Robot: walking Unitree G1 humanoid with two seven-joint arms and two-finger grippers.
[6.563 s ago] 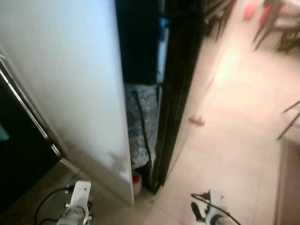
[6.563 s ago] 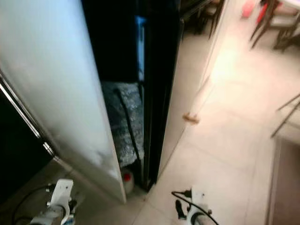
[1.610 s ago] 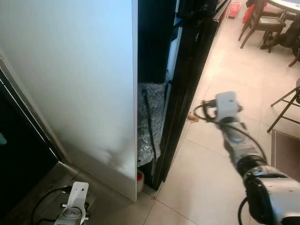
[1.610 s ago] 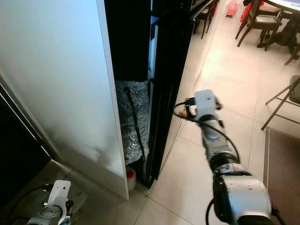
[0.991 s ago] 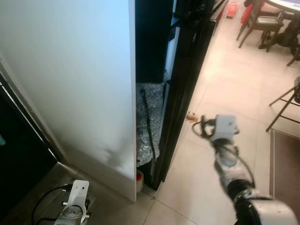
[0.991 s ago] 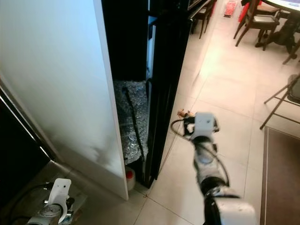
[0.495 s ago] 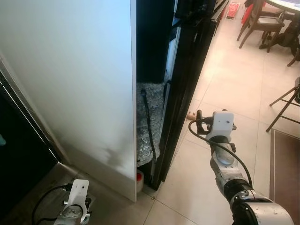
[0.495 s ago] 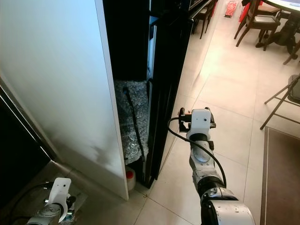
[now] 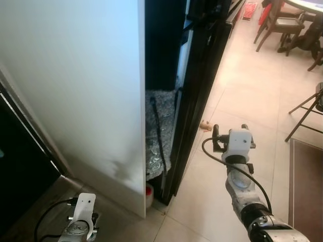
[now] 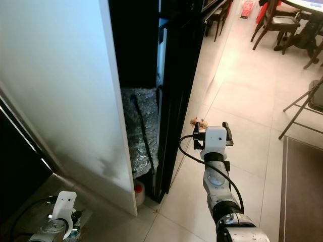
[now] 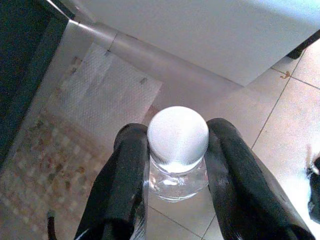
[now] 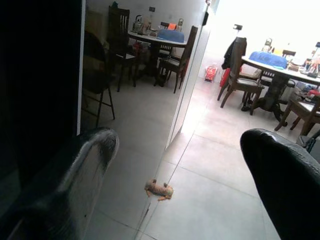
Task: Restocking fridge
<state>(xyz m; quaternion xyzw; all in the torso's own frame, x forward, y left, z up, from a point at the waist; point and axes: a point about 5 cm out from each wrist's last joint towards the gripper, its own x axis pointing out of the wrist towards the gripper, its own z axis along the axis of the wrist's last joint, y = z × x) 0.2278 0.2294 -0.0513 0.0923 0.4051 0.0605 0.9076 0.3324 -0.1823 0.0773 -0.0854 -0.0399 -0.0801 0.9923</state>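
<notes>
The left gripper (image 11: 175, 165) hangs low at about 7 o'clock in the head views, its fingers (image 11: 127, 175) clamped on the neck of a clear bottle (image 11: 178, 150) with a silvery screw cap. Under it lie a white mat (image 11: 95, 95) and a speckled floor strip (image 11: 45, 165). Beyond, toward 12, stands the white fridge side (image 9: 75, 85).

The right gripper (image 12: 180, 165) is raised at about 3 o'clock in the head views, its fingers (image 12: 85, 165) spread wide and holding nothing. It hangs over the pale floor tiles (image 10: 247, 101), close beside the black fridge door (image 10: 179, 91), which stands at its 10 o'clock. A black cable (image 10: 189, 151) loops from the wrist camera (image 10: 216, 141).

Just left of this gripper, at its 10 o'clock, a small brown object (image 12: 159, 189) lies on the tiles by the door's edge; what it is cannot be told.

Between the white side and the black door a dark gap opens, with a crinkled foil panel (image 9: 159, 136) low inside and a dark hose (image 9: 157, 126) running down it. At the gap's foot sits a small white container with a red top (image 10: 138, 190).

Far off at 1 to 2 o'clock stand dark wooden chairs (image 10: 272, 22) and a table (image 12: 272, 60).
</notes>
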